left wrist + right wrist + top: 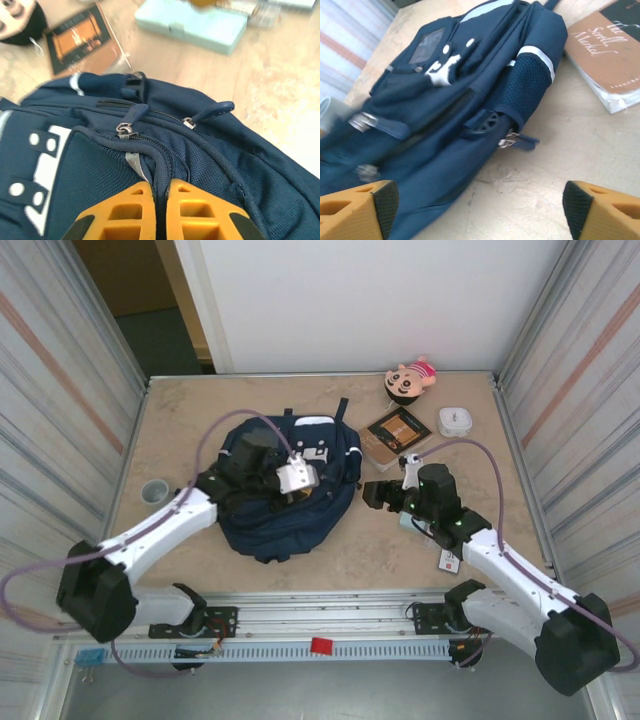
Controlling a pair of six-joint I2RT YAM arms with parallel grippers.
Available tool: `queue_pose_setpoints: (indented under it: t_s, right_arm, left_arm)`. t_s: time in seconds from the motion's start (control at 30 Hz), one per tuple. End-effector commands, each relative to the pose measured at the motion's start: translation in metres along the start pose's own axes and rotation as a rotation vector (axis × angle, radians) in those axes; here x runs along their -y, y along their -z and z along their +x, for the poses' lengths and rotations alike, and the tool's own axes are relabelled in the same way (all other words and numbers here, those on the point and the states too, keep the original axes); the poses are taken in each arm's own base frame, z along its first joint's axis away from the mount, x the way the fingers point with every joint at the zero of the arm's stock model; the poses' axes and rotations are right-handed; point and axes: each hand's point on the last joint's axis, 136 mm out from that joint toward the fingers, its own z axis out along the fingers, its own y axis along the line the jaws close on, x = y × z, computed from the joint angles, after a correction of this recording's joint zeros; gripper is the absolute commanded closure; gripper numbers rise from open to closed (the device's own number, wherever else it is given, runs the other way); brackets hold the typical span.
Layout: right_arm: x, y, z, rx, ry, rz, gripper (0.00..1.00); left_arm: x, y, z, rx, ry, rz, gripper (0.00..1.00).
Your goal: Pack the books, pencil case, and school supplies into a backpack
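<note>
Yellow fingers (132, 210) of left gripper (161, 186), bottom of left wrist view: pressed together, with a piped seam of the backpack (75, 170) running down between them. Reads as pinched on that fold. Two zip pulls (124, 129) sit just above the grip.

Same view, beyond the backpack:
- book (82, 42) lies face up on the table (280, 90)
- pencil case (192, 25) lies flat to its right, apart from the bag
- doll (17, 20) head in the top left corner

Right wrist view: right gripper (480, 200) jaws stand wide apart with nothing between them and bare table below. Ahead lies the backpack's side with its mesh pocket. The book is at upper right, pale lettering and page edges legible here but not from the left wrist.

Top view:
- backpack lies flat mid-table, left arm reaching over it
- right gripper sits just right of the bag, on the near side of the book
- pencil case is mostly hidden under the right arm
- small flat packet (447, 560) lies beside the right forearm
- white box (456, 420) is right of the book, doll at the far edge
- cup (155, 490) stands by the left wall
</note>
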Motion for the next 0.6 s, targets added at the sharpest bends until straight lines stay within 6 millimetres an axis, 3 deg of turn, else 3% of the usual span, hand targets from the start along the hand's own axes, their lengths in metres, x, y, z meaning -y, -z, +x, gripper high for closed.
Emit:
queue_pose_setpoints:
  t_s: [0.0,0.07,0.2,0.37,0.57]
  right_arm:
    - [-0.018,-0.005,-0.005,0.048,0.172,-0.108,0.23]
    - [-0.022,-0.007,-0.005,0.070,0.240,-0.133,0.31]
    - [-0.021,-0.022,0.015,0.009,0.330,-0.150,0.41]
    - [-0.029,-0.039,0.037,-0.036,0.444,-0.185,0.44]
    - [-0.033,-0.069,0.039,-0.056,0.493,-0.226,0.46]
  left_arm:
    - [0.002,0.046,-0.043,0.192,-0.010,0.069,1.00]
    - [-0.005,0.061,-0.044,0.226,0.006,0.062,1.00]
    - [-0.018,0.083,-0.049,0.279,0.024,0.038,1.00]
    - [-0.024,0.096,-0.057,0.317,0.019,0.037,1.00]
    - [-0.026,0.099,-0.061,0.335,0.012,0.049,1.00]
